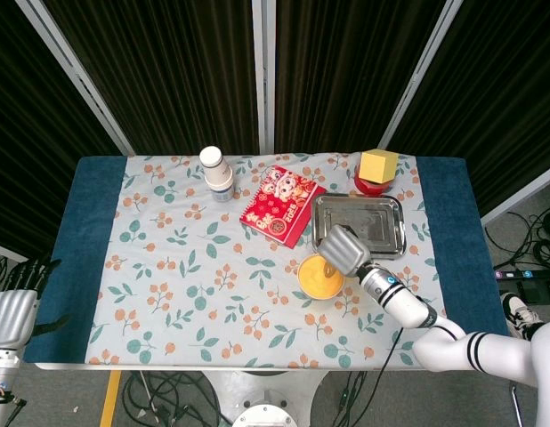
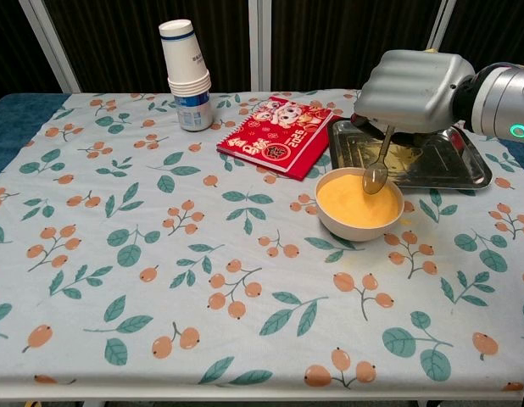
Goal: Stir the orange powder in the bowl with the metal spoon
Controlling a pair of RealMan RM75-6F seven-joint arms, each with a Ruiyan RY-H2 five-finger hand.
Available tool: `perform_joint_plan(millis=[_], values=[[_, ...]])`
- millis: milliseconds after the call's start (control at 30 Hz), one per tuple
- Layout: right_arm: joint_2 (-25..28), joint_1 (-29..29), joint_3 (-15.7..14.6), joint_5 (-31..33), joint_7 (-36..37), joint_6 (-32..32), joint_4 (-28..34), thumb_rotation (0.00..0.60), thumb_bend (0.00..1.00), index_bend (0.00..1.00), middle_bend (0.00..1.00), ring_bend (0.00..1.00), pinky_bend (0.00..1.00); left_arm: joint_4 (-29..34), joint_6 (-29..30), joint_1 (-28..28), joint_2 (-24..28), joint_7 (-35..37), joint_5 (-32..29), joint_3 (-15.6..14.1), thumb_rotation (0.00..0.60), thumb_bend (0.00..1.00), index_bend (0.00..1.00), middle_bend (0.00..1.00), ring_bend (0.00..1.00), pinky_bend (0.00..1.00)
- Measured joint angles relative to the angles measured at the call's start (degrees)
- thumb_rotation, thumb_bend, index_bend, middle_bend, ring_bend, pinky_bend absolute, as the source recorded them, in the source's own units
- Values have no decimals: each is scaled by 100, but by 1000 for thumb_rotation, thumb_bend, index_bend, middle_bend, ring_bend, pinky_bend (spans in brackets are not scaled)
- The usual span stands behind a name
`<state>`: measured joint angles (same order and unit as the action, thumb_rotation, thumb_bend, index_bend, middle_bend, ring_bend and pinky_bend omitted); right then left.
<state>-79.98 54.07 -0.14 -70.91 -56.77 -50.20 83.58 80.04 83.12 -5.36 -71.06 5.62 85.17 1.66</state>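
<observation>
Right hand (image 2: 415,80) is gripping the metal spoon (image 2: 379,165), its handle running steeply upward, scoop end pointing down into the bowl (image 2: 360,203) of orange powder (image 2: 351,202).

The spoon (image 2: 376,172) is shiny metal, like the glossy steel tray (image 2: 465,167) — the bowl (image 2: 359,223) looks smooth and white, its orange powder (image 2: 357,200) matt. A printed cloth (image 2: 160,271) covers the counter; the robot hand (image 2: 410,89) has a silvery satin shell.
</observation>
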Motion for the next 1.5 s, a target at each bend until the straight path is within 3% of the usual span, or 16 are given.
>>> perform_joint_plan(millis=[533,867,1167,1500], values=[[-732,223,-124,208,-1528,9,-389,600,501,789,912,903,1000,-138,-23,9,-79,136,-5,-19,600,96,170,118,71,101],[-862,157,-175,192,-1554,-131,-189,600,502,806,917,903,1000,-236,-31,23,-128,233,0,-36,600,95,169,118,71,101],[-515,55,-121,121,-1360,-347,184,600,501,810,919,904,1000,-235,8,21,-137,224,30,-26,600,95,170,118,71,102],[-447,80,-139,187,-1485,-257,-26,600,502,814,919,904,1000,-255,-20,29,-156,241,14,-39,600,95,169,118,71,101]])
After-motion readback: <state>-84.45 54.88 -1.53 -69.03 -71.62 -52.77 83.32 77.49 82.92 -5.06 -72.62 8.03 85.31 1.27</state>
